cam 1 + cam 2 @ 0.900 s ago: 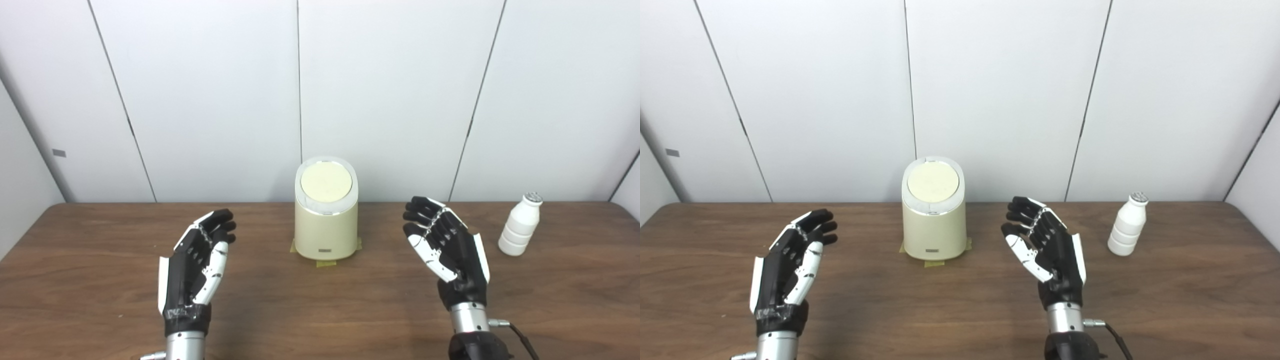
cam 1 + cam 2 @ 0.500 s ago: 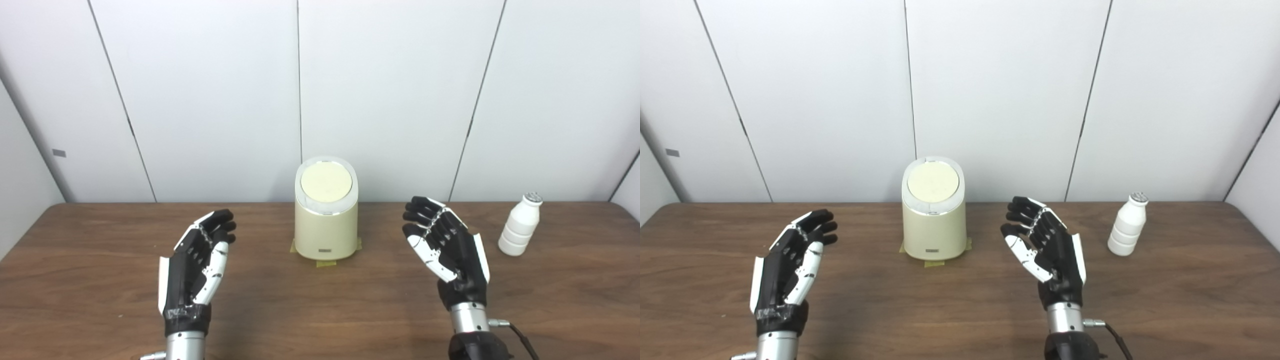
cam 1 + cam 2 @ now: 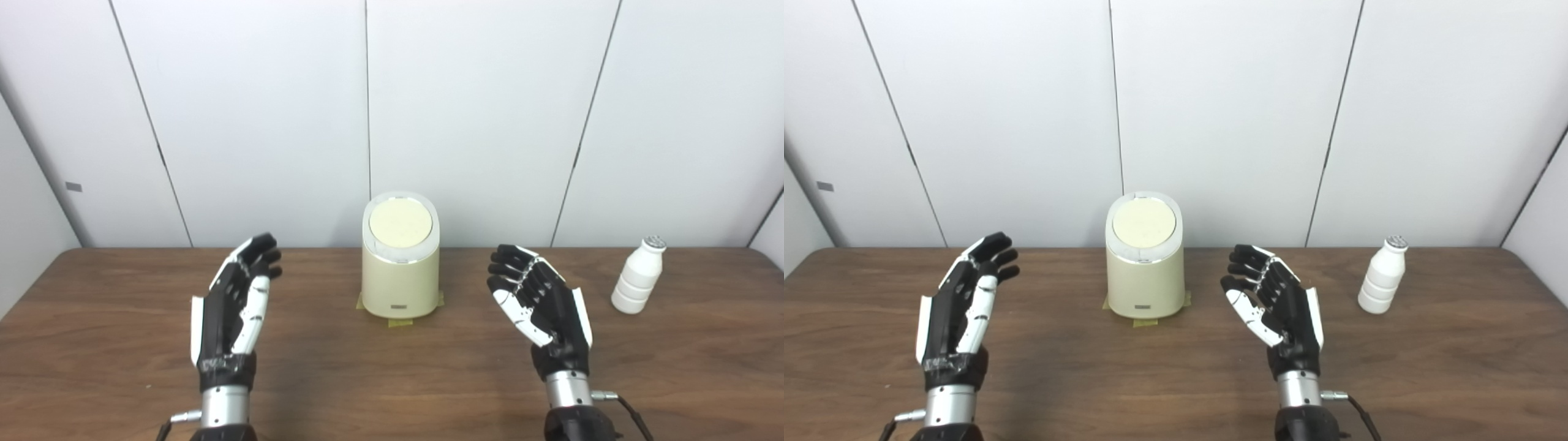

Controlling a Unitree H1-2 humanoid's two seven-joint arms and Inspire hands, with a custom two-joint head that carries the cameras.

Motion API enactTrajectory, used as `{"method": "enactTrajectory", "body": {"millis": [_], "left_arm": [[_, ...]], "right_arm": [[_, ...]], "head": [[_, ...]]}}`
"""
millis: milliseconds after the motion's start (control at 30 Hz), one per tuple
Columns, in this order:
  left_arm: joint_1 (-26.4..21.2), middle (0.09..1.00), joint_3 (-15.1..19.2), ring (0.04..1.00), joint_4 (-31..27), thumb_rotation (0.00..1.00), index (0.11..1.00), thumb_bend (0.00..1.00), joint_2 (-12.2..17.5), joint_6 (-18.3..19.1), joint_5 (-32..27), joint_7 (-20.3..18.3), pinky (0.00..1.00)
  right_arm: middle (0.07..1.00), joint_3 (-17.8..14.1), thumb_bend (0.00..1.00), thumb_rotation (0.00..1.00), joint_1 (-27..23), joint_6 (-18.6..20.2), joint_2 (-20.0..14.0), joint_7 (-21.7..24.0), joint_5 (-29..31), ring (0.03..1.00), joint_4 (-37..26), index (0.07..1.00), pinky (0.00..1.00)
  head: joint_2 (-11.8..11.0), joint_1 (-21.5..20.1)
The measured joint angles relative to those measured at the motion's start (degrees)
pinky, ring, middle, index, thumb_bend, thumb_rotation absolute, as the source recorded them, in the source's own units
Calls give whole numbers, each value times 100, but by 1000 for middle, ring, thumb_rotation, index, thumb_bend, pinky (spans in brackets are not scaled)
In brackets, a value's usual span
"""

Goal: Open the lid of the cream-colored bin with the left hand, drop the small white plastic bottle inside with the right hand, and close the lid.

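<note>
Wooden table [image 3: 122,343], white panelled wall [image 3: 257,122]

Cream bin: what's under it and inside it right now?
Strips of yellowish tape stick out from under the cream bin onto the table. Its lid is shut, so the inside is hidden. The bottle stands outside, to the right.
</note>
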Motion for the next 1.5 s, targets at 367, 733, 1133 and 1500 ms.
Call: {"method": "enactTrajectory", "body": {"millis": [367, 733, 1133, 1500], "left_arm": [[-1309, 998, -459, 993, -46, 514, 998, 701, 332, 1915, 1348, -137, 915], [-2259, 1000, -985, 1000, 1525, 456, 1000, 872, 97, 2419, 2187, 88, 974], [-3059, 1000, -1242, 1000, 2553, 407, 1000, 893, 121, 2431, 2948, 823, 1000], [-3147, 1000, -1384, 1000, 2883, 448, 1000, 893, 167, 2579, 3179, 946, 1000]], "right_arm": [[685, -3, 293, 240, -25, -77, 16, 1, 111, 674, 8, 663, 588], [681, -11, 302, 266, -29, -159, 21, -21, 112, 671, 95, 661, 587], [685, -17, 308, 284, -30, -174, 28, -27, 176, 676, 95, 661, 591], [687, -9, 300, 262, -30, -174, 28, -27, 161, 676, 94, 665, 587]], "head": [[9, 26], [44, 0], [70, -18], [53, -35]]}}
